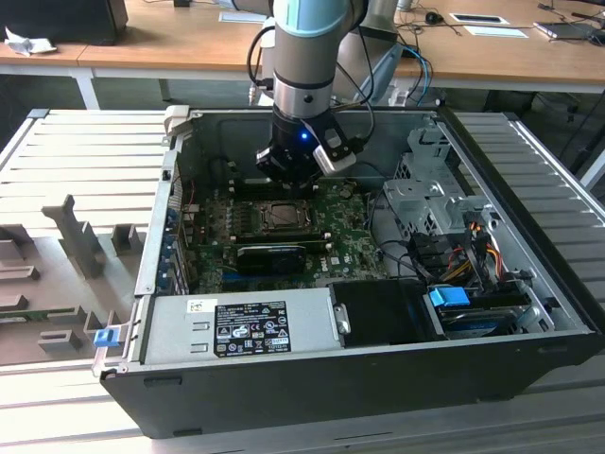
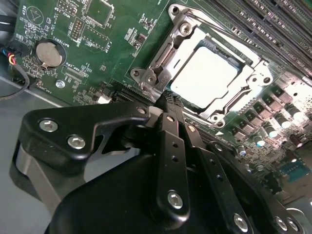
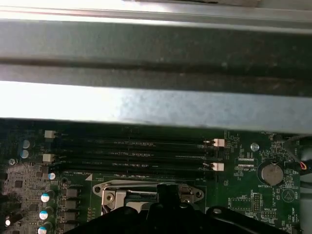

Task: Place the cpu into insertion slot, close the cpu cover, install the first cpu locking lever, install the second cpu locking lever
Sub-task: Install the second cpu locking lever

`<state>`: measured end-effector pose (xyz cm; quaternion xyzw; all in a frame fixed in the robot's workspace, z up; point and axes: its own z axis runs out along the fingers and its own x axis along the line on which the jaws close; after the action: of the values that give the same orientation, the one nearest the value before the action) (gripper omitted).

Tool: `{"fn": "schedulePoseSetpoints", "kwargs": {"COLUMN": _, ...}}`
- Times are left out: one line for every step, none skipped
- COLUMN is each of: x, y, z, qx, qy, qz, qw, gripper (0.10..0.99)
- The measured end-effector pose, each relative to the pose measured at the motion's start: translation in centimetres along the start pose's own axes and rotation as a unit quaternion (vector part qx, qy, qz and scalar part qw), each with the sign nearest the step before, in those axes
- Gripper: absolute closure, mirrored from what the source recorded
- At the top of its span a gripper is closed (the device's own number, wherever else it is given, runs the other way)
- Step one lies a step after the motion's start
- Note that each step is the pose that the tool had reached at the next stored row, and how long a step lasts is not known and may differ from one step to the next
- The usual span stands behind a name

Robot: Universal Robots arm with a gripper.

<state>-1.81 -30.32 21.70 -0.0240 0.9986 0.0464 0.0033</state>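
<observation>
In the second wrist view the gripper (image 2: 168,100), matte black with bright screw heads, has its two slim fingers (image 2: 171,141) pressed together into a narrow point, with nothing between them. That point sits at the near edge of the cpu cover (image 2: 163,58), a thin square frame of dull stamped metal lying flat over the socket. Just beyond the tips, framed by the cover's window, the cpu (image 2: 204,78) rests in the socket, its smooth pale silver top catching the light.

Further out from the gripper, the glossy green motherboard (image 2: 107,44) carries a round silver coin battery (image 2: 48,53) to one side. In the first wrist view, past the socket, long black memory slots (image 3: 131,153) with white end clips run in parallel rows, and behind them stands the brushed grey steel wall of the computer case (image 3: 156,105).

In the exterior view the arm reaches straight down into the open case (image 1: 529,189), gripper (image 1: 288,180) just above the socket.
</observation>
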Motion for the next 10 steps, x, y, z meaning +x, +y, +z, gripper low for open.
{"fn": "schedulePoseSetpoints", "kwargs": {"x": 0.00, "y": -0.01, "z": 0.00, "qx": 0.0002, "qy": 0.0000, "qz": 0.000, "qw": 1.0000, "gripper": 0.980}}
{"fn": "schedulePoseSetpoints", "kwargs": {"x": 0.00, "y": -0.01, "z": -0.01, "qx": 0.0003, "qy": 0.0001, "qz": 0.000, "qw": 1.0000, "gripper": 0.980}}
{"fn": "schedulePoseSetpoints", "kwargs": {"x": 0.00, "y": -0.02, "z": -0.01, "qx": 0.0003, "qy": 0.0001, "qz": 0.000, "qw": 1.0000, "gripper": 0.980}}
{"fn": "schedulePoseSetpoints", "kwargs": {"x": 0.00, "y": -0.03, "z": -0.01, "qx": 0.0002, "qy": 0.0000, "qz": 0.000, "qw": 1.0000, "gripper": 0.980}}
{"fn": "schedulePoseSetpoints", "kwargs": {"x": 0.00, "y": -0.12, "z": -0.02, "qx": 0.0003, "qy": 0.0001, "qz": 0.000, "qw": 1.0000, "gripper": 0.980}}
{"fn": "schedulePoseSetpoints", "kwargs": {"x": 0.02, "y": -0.32, "z": -0.03, "qx": 0.0002, "qy": 0.0000, "qz": 0.000, "qw": 1.0000, "gripper": 0.980}}
{"fn": "schedulePoseSetpoints", "kwargs": {"x": 0.01, "y": -0.38, "z": -0.21, "qx": 0.0003, "qy": 0.0001, "qz": 0.000, "qw": 1.0000, "gripper": 0.980}}
{"fn": "schedulePoseSetpoints", "kwargs": {"x": 0.02, "y": -0.67, "z": -0.24, "qx": 0.0002, "qy": 0.0001, "qz": 0.000, "qw": 1.0000, "gripper": 0.980}}
{"fn": "schedulePoseSetpoints", "kwargs": {"x": 0.03, "y": -0.81, "z": -0.25, "qx": 0.0003, "qy": 0.0001, "qz": 0.000, "qw": 1.0000, "gripper": 0.980}}
{"fn": "schedulePoseSetpoints", "kwargs": {"x": 0.04, "y": -0.95, "z": -0.27, "qx": 0.0003, "qy": 0.0001, "qz": 0.000, "qw": 1.0000, "gripper": 0.980}}
